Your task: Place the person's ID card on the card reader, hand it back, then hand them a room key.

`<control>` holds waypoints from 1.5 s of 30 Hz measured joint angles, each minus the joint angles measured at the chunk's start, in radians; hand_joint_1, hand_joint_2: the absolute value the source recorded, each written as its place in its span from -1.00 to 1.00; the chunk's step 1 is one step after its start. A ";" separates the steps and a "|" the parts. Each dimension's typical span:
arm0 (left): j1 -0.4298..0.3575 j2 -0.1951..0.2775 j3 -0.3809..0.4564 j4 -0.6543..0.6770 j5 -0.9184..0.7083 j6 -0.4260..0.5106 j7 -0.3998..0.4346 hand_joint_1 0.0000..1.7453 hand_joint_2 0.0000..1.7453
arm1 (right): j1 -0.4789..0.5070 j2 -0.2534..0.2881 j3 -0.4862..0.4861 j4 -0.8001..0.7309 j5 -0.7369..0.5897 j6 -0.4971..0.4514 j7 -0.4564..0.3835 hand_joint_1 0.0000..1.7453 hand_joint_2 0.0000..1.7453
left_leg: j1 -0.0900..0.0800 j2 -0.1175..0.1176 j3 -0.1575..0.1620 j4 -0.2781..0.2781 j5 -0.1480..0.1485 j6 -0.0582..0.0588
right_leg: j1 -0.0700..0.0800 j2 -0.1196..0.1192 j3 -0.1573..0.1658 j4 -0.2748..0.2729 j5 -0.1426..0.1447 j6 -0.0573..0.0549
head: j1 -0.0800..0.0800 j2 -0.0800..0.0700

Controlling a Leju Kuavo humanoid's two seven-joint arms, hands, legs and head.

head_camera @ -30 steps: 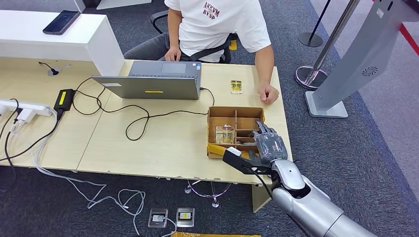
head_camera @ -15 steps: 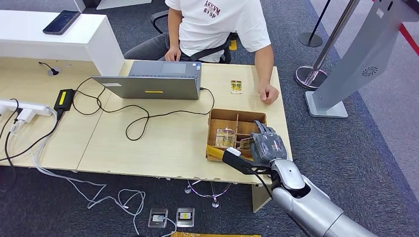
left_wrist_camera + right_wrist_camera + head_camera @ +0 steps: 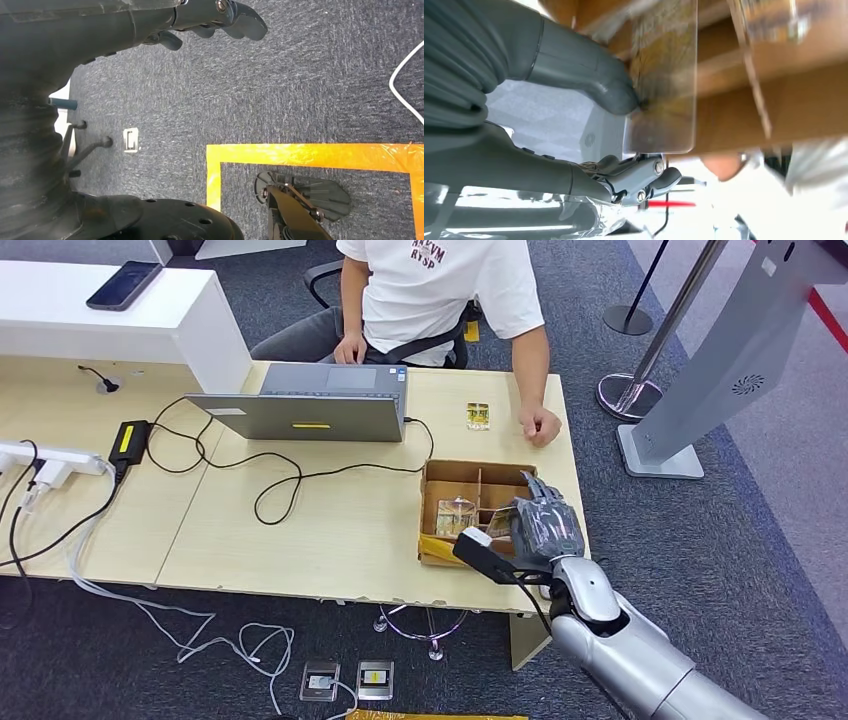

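Light wood desk [image 3: 330,530]. Grey laptop [image 3: 310,405] at far middle; black cable [image 3: 290,480] loops just nearside of it. Right of laptop: small card [image 3: 478,416], person's fist [image 3: 541,427]. Compartmented cardboard box [image 3: 450,475] nearside-right. Power strip [image 3: 45,460] far left.

laptop: open grey laptop [image 3: 310,405] on the pale wooden desk [image 3: 250,530]
phone: dark phone [image 3: 123,285] on the white counter [image 3: 100,325]
cable: black cable [image 3: 290,480] beside the laptop

1. One person [image 3: 440,290] sits behind the desk.
2. One laptop [image 3: 305,412].
3. One cardboard box [image 3: 432,502] with compartments (their number I cannot tell).
4. One small card [image 3: 478,416] lying on the desk [image 3: 350,530].
5. One phone [image 3: 123,285] on the white counter [image 3: 60,330].
6. Two stanchion bases [image 3: 628,318] on the carpet.
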State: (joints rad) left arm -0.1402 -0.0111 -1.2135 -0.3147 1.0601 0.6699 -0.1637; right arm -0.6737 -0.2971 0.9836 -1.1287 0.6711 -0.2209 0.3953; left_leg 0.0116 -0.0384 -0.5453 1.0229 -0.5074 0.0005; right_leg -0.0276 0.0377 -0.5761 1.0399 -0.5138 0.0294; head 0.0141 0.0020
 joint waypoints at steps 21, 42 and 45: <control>-0.008 -0.005 0.000 0.003 -0.082 0.000 0.007 -1.00 1.00 | -0.238 -0.049 -0.109 -0.164 0.045 0.068 0.064 1.00 1.00 | 0.000 0.000 0.000 0.000 0.000 0.000 | 0.000 0.000 0.000 0.000 0.000 0.000 | 0.000 0.000; -0.029 -0.010 -0.005 0.002 -0.166 0.000 0.062 -1.00 1.00 | -0.397 0.035 -0.025 0.212 0.050 0.050 0.026 0.74 1.00 | 0.000 -0.004 -0.002 0.000 0.001 0.000 | 0.000 -0.002 0.000 0.000 0.000 0.000 | 0.000 0.000; -0.030 -0.010 -0.005 0.002 -0.170 0.000 0.069 -1.00 1.00 | -0.399 0.042 -0.014 0.249 0.052 0.033 0.018 -0.38 1.00 | 0.000 -0.004 -0.002 0.000 0.001 0.000 | 0.000 -0.001 0.000 0.000 0.000 0.000 | 0.000 0.000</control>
State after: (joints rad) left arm -0.1701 -0.0206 -1.2188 -0.3128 0.8906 0.6701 -0.0946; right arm -1.0732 -0.2546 0.9698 -0.8800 0.7231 -0.1880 0.4131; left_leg 0.0115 -0.0422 -0.5474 1.0231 -0.5067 0.0007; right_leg -0.0278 0.0363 -0.5766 1.0400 -0.5137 0.0294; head 0.0142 0.0022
